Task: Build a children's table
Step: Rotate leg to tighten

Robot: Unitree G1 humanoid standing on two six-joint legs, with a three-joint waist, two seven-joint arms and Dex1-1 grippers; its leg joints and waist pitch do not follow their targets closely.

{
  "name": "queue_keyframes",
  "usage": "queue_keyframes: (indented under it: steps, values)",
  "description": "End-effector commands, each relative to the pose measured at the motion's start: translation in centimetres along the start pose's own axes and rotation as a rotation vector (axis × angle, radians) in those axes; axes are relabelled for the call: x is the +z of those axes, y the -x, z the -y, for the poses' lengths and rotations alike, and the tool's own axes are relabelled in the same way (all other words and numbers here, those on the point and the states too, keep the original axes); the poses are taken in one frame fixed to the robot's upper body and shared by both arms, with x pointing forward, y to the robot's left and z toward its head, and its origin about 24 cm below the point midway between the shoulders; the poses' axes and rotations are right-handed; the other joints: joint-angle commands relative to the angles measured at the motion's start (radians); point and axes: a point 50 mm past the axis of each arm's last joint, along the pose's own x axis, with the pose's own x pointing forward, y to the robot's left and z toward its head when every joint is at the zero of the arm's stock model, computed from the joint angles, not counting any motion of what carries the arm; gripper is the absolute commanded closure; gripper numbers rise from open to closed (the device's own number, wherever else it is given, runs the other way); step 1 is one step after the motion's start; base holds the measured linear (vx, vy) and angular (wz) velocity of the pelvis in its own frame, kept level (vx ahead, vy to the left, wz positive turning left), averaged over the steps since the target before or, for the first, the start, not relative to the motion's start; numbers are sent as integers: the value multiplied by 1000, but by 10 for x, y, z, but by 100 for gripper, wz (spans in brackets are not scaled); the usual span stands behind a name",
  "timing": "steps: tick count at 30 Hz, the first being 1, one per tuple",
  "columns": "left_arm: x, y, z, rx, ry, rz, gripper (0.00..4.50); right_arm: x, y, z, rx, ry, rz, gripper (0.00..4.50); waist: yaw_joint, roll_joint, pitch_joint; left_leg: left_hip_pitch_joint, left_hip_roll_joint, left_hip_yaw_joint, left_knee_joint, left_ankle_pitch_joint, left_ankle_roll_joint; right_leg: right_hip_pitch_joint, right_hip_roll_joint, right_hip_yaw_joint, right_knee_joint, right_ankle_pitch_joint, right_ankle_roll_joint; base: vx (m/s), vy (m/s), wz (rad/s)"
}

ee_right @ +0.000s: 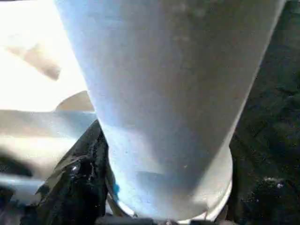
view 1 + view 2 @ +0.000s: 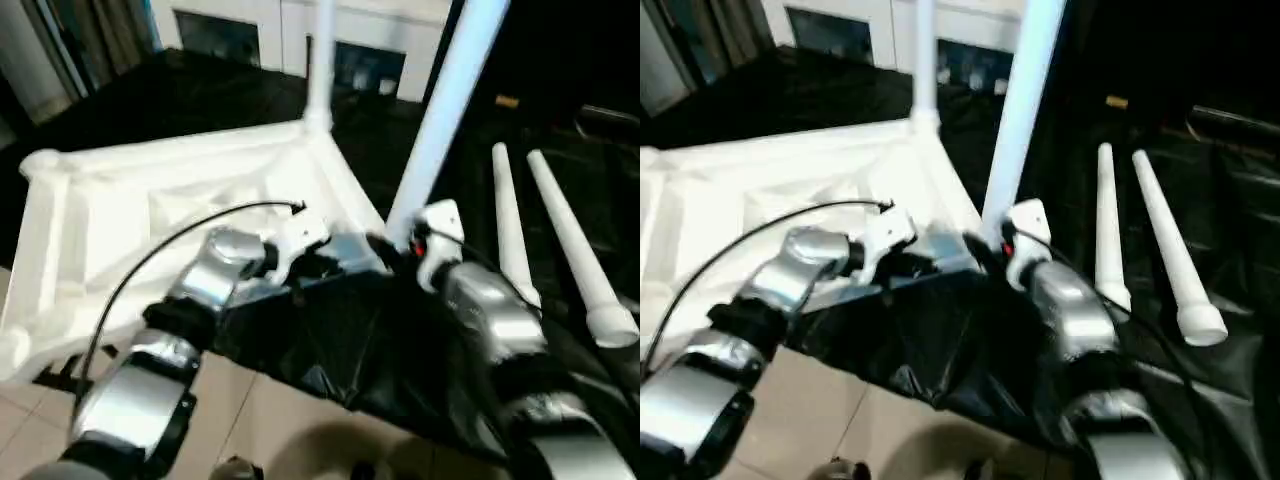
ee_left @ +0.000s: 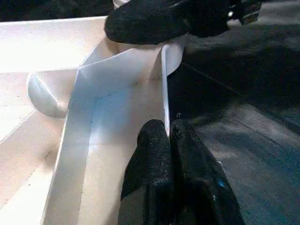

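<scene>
Black sheeting (image 2: 330,340) covers the work surface before you, tiled floor showing at its near edge. Nearest you, your left gripper (image 3: 169,136) is pinched shut on the thin rim of the upturned table top (image 2: 120,215); that stiff, light plastic looks slick, so grip the rim wall. Your right gripper (image 2: 405,250) wraps the base of the upright leg (image 2: 445,110) at the near corner socket: hold it low, by the collar. Two spare legs (image 2: 560,240) lie beyond to the right; another leg (image 2: 320,70) stands at the far corner. No writing is legible.
</scene>
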Motion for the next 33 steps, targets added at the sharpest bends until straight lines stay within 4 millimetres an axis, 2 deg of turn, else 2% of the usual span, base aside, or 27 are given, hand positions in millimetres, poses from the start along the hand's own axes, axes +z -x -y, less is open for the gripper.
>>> queue_keyframes:
  steps: [1, 5, 6, 7, 8, 12, 13, 15, 18, 20, 25, 29, 31, 33]
  values:
    - [13, -14, 5, 45, 14, 43, 450, -17, -12, -28, 47, -18, -70, 171, -1, -3, -71, 3, 39, -19, -59, -137, 50, 54, -82, 64, -74, -247, -186, 0, 0, 0]
    - [17, -22, 11, 34, 7, 65, 450, -11, -20, -32, 2, -26, -32, 171, -2, 0, -75, 2, 39, -18, -57, -115, 66, 56, -81, 63, -64, -162, -212, 0, 0, 0]
    - [17, -22, 12, 27, 2, 68, 450, -10, -20, -32, 13, -36, -27, 171, -4, -6, -69, 1, 39, -16, -59, -122, 73, 55, -80, 63, -66, -163, -212, 0, 0, 0]
    - [17, -22, 12, 26, 0, 69, 450, -9, -20, -32, 15, -44, -23, 115, -3, -5, -70, 1, 38, -17, -58, -123, 76, 57, -80, 64, -64, -164, -212, 0, 0, 0]
    - [16, -22, 13, 21, -4, 69, 450, -9, -20, -31, 15, -48, -18, 101, -2, -3, -69, 2, 39, -17, -59, -131, 80, 56, -82, 63, -67, -180, -209, 0, 0, 0]
    - [13, -19, 15, -15, -29, 82, 450, -4, -19, -26, 44, -33, 14, 81, -3, -2, -67, 3, 39, -17, -61, -154, 77, 55, -83, 64, -74, -228, -195, 0, 0, 0]
    - [12, -16, 15, -36, -43, 89, 450, -2, -16, -23, 67, -11, 27, 57, -4, -1, -67, 2, 39, -18, -61, -152, 79, 56, -82, 63, -73, -221, -196, 0, 0, 0]
    - [9, -13, 15, -59, -46, 87, 450, -1, -13, -21, 99, 5, 32, 49, -4, -3, -68, 0, 39, -17, -59, -140, 89, 58, -81, 64, -68, -189, -203, 0, 0, 0]
    - [3, -3, 16, -132, -81, 74, 450, -2, -2, -16, 242, 87, 26, 49, -4, -3, -67, -1, 40, -16, -58, -132, 109, 58, -80, 64, -66, -161, -217, 0, 0, 0]
    - [-1, 3, 17, -191, -96, 77, 450, -2, 8, -14, 350, 135, 23, 49, 0, -4, -65, -2, 40, -16, -58, -138, 117, 61, -80, 63, -68, -172, -208, 0, 0, 0]
    - [-6, 12, 19, -288, -98, 81, 450, -5, 28, -7, 531, 210, -29, 49, 1, -1, -60, -2, 45, -15, -60, -158, 118, 56, -79, 61, -71, -212, -206, 0, 0, 0]
    - [-8, 18, 21, -356, -102, 81, 450, -7, 43, -4, 677, 239, -95, 49, 3, -5, -60, -4, 44, -15, -59, -162, 121, 57, -79, 61, -72, -231, -204, 0, 0, 0]
    - [-9, 21, 21, -386, -106, 76, 450, -6, 49, -4, 750, 250, -132, 75, 3, -5, -58, -2, 44, -15, -60, -162, 124, 55, -78, 61, -76, -247, -199, 0, 0, 0]
    - [-9, 23, 21, -408, -106, 70, 450, -6, 52, -4, 778, 254, -148, 82, 5, -4, -59, -2, 45, -15, -60, -156, 124, 54, -78, 61, -75, -244, -200, 0, 0, 0]
